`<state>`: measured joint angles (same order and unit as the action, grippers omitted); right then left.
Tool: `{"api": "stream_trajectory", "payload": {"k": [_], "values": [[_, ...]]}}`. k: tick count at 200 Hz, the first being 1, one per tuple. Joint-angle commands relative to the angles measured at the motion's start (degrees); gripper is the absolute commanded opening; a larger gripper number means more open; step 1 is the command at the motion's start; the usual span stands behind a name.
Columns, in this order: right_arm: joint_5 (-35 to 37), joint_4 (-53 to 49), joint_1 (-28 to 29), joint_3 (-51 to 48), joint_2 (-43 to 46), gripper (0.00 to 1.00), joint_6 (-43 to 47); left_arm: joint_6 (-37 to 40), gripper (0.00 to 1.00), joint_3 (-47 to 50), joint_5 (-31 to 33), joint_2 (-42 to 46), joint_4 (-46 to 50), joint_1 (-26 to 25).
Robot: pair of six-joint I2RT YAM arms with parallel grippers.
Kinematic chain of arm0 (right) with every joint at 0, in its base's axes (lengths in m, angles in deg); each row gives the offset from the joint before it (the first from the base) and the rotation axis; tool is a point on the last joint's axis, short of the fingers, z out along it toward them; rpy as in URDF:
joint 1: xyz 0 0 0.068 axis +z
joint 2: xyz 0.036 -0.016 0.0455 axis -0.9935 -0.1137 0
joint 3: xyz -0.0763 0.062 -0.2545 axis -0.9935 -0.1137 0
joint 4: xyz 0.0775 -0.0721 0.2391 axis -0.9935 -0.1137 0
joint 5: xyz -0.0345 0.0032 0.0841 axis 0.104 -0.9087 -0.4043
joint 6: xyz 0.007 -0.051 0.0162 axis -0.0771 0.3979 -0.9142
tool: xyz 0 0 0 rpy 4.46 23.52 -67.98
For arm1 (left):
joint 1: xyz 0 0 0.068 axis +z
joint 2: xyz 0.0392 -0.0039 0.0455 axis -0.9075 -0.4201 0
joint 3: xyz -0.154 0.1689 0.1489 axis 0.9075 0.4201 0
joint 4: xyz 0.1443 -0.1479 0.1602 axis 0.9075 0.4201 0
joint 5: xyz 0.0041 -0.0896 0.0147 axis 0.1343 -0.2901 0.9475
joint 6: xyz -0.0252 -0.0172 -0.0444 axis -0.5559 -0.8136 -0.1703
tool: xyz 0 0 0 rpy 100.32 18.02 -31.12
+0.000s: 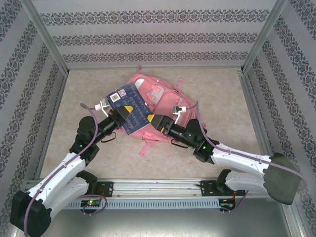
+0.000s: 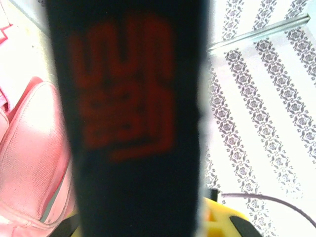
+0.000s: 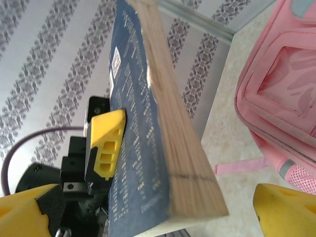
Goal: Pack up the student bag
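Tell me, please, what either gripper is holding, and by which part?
The left gripper clamps the thick dark-blue paperback book across its covers at its near edge; the right gripper holds nothing.

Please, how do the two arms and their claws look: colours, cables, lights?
The left arm and right arm have white lower shells and black upper links. A thin purple cable runs along each. The left claw and right claw have yellow, wedge-shaped fingers. A small green light glows on the right arm.
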<state>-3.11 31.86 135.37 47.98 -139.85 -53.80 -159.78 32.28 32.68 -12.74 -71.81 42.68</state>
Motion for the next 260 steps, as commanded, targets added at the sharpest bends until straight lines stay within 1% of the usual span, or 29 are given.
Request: {"api": "stream_trajectory", "payload": {"k": [1, 32, 49, 62, 78, 90, 99, 106, 119, 132, 137, 158, 173, 194, 213, 221, 230, 240, 252, 260], "values": [[8.6, 12.3, 1.8, -0.1, -2.9, 0.97, -3.8, -2.4, 0.00, -2.1, 2.0, -0.4, -8.2, 0.0], [7.8, 19.7, 3.4, 4.0, -11.3, 0.95, -5.9, -4.1, 0.02, -1.3, 2.5, -1.1, -9.8, 0.0], [7.9, 23.7, 4.5, 6.7, -16.0, 0.90, -7.2, -4.4, 0.04, -1.2, 2.6, -1.1, -9.7, 0.0], [8.0, 27.0, 4.9, 8.3, -19.2, 0.80, -7.8, -4.5, 0.06, -1.3, 2.4, -1.1, -9.4, -0.1], [8.4, 29.5, 5.0, 9.9, -21.5, 0.66, -7.8, -4.5, 0.09, -1.3, 2.2, -1.0, -8.8, -0.1], [9.2, 30.0, 5.1, 10.6, -22.0, 0.53, -7.2, -4.5, 0.11, -1.0, 2.1, -1.1, -8.6, -0.2], [9.8, 29.7, 5.2, 10.9, -22.0, 0.40, -6.5, -4.4, 0.14, -0.9, 2.1, -1.0, -8.5, -0.2], [10.2, 28.7, 5.4, 10.9, -21.7, 0.30, -5.8, -4.3, 0.19, -0.8, 2.3, -0.8, -8.2, -0.3], [11.2, 26.9, 5.7, 10.1, -20.6, 0.18, -4.7, -4.0, 0.36, -0.5, 2.4, -0.2, -7.4, -0.3], [11.6, 25.5, 5.7, 8.9, -19.3, 0.11, -3.6, -3.2, 0.49, -0.6, 2.6, 0.7, -6.0, -0.2], [11.8, 25.0, 5.6, 8.2, -18.7, 0.10, -3.4, -2.7, 0.51, -0.7, 2.7, 1.1, -5.2, -0.2], [10.0, 24.6, 4.7, 5.8, -16.5, 0.06, -1.9, -1.1, 0.51, -1.1, 2.5, 2.4, -1.8, 0.0], [8.2, 25.1, 3.9, 3.9, -15.2, 0.03, -1.8, -1.3, 0.47, -0.9, 1.7, 2.4, -1.7, 0.4], [6.8, 25.5, 3.0, 1.5, -13.5, 0.02, -2.3, -1.8, 0.37, -0.3, 0.7, 2.0, -2.9, 0.9], [5.9, 25.2, 2.4, 0.1, -12.3, 0.01, -2.6, -2.6, 0.25, 0.1, -0.6, 0.5, -4.8, 0.9], [5.4, 25.1, 2.1, 0.1, -12.4, 0.02, -2.7, -3.0, 0.20, 0.3, -1.4, -0.6, -6.6, 0.9], [4.8, 25.1, 1.9, 0.3, -12.5, 0.06, -2.8, -3.7, 0.10, 0.6, -2.3, -1.8, -9.0, 0.8], [4.6, 25.0, 1.7, 0.6, -12.7, 0.17, -3.0, -4.2, 0.00, 0.7, -2.7, -2.8, -10.6, 0.8], [4.9, 25.0, 1.8, 0.9, -12.8, 0.46, -3.0, -3.4, 0.00, 0.5, -2.1, -2.7, -9.8, 0.7], [5.6, 25.1, 2.1, 1.1, -12.8, 0.60, -3.0, -2.4, 0.00, 0.4, -1.1, -2.0, -7.8, 0.6]]}}
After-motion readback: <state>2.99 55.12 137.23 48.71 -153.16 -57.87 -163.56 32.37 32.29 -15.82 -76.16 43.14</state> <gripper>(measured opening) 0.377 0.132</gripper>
